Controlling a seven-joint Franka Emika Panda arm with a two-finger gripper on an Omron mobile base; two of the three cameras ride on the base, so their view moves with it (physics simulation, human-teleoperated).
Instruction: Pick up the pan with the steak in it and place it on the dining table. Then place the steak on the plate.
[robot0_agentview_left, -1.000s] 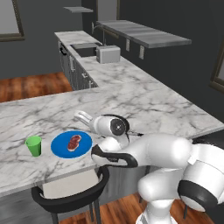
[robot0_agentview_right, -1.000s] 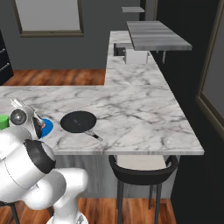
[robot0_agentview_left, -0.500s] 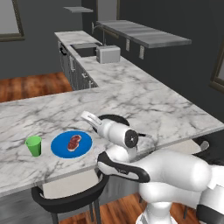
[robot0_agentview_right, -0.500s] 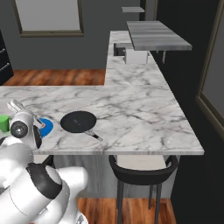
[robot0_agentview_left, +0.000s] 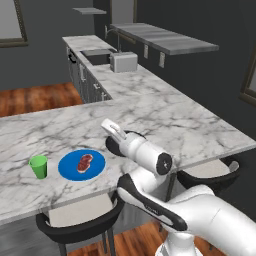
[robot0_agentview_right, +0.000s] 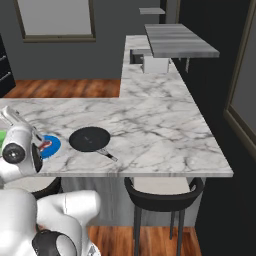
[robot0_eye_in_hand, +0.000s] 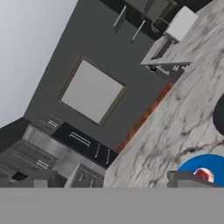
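The blue plate (robot0_agentview_left: 70, 170) lies on the marble dining table (robot0_agentview_left: 40, 127) near its front edge, and the red steak (robot0_agentview_left: 84, 162) rests on it. Right of the plate sits the black pan (robot0_agentview_right: 90, 138), empty, its handle (robot0_agentview_right: 107, 153) pointing at the table edge. In the left base view my arm hides most of the pan (robot0_agentview_left: 134, 134). My gripper (robot0_agentview_left: 113, 129) hovers above the gap between plate and pan, tilted upward, open and holding nothing. The hand view catches the plate (robot0_eye_in_hand: 212, 162), the steak (robot0_eye_in_hand: 204, 174) and a sliver of the pan (robot0_eye_in_hand: 220, 114).
A small green cup (robot0_agentview_left: 38, 166) stands left of the plate. Dark stools (robot0_agentview_left: 75, 220) (robot0_agentview_right: 162, 192) are tucked under the table's front edge. A toaster (robot0_agentview_left: 122, 62) and a sink (robot0_agentview_left: 96, 56) sit on the far kitchen counter.
My hand has drawn a little to the right and upward, away from the plate. Steak, plate and pan have stayed where they were.
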